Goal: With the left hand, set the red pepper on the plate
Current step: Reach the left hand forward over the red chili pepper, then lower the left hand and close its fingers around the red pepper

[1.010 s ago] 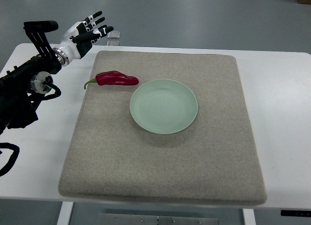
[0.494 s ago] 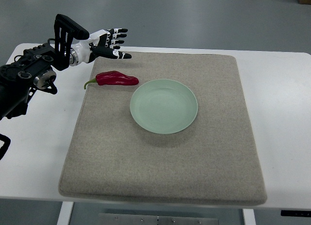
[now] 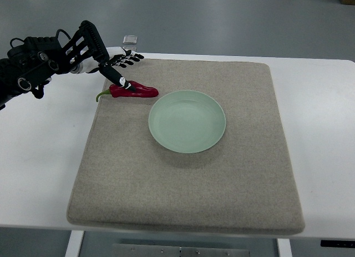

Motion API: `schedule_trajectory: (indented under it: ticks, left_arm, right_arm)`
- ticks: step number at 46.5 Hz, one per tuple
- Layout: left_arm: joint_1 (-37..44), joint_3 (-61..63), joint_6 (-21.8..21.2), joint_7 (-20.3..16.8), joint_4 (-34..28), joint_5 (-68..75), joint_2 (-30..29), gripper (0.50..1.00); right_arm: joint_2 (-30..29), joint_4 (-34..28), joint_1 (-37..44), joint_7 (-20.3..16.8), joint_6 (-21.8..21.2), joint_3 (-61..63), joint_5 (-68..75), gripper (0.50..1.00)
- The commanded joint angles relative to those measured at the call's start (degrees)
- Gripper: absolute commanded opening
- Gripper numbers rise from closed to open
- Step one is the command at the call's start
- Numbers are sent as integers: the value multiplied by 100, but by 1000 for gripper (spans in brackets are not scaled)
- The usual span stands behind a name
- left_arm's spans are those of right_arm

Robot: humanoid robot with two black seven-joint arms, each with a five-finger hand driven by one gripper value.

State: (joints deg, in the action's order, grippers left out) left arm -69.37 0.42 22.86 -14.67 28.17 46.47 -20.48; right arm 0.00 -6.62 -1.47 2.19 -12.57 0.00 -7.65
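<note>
Since the glossy red pepper (image 3: 133,90) lies at the pale green round plate's (image 3: 187,121) ten o'clock, the left hand (image 3: 117,68) hovers above it, fingers spread wide, holding nothing.

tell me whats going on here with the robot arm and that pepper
The robot's left hand is over the stem end of the red pepper, fingers spread, one fingertip down at the pepper, nothing grasped. The pepper lies on the grey mat, just left of the empty pale green plate, so it is not yet on the plate. No right arm shows.
</note>
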Motion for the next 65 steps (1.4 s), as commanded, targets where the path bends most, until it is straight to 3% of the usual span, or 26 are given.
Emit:
schedule_trajectory:
  ticks: [1,16,31,46,54,65]
  left_arm:
    - [-85,248,-1,-36,22,187,-9,990]
    - [-226,309,-89,-291,136,1207,18,984]
    - [-199,309,-511,-598,435,2235,26,984]
    - [-173,310,-537,-607,435,2279,26,990]
    - [-173,318,-555,-598,400,2297,62,969]
    - [-164,327,-774,-581,391,2314,88,885]
  right_arm:
    - [0,2,6,1,0,0,0,928]
    - [0,2,-3,1,0,0,0,928]
    - [0,2,-2,-8,0,0,0,930]
    - [0,2,-3,-8,0,0,0,928]
    - [0,2,6,1,0,0,0,928]
    - [0,2,-2,1,0,0,0,928]
